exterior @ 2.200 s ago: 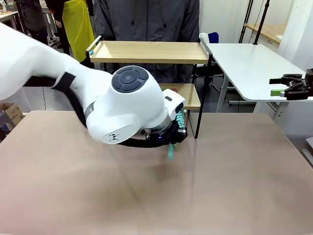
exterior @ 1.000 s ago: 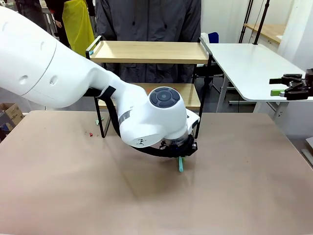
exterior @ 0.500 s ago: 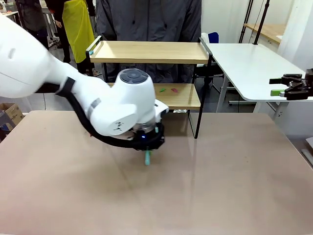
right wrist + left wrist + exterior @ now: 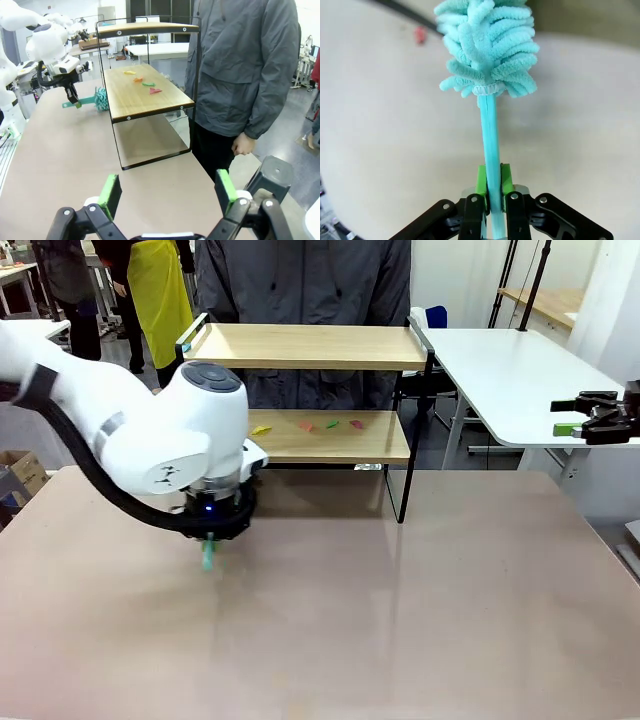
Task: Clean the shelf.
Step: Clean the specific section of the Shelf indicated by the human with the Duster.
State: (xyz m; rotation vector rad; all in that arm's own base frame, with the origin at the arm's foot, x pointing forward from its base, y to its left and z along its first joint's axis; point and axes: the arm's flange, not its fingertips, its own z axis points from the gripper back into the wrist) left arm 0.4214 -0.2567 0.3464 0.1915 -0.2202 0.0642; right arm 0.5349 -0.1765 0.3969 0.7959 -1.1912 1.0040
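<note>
We clamp the duster (image 4: 487, 47) in our left gripper (image 4: 493, 178), its head aimed at the shelf (image 4: 305, 346) just ahead at the far edge. Scraps (image 4: 330, 425) lie on its lower board. Our right gripper (image 4: 166, 192) gapes, well off.

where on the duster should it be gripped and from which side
Grip the duster on its thin straight handle, toward the tail end, not the fluffy head, whose soft strands give no firm hold. Come in from above, square across the handle, pads on opposite sides, as the left tool is shut on it now.
</note>
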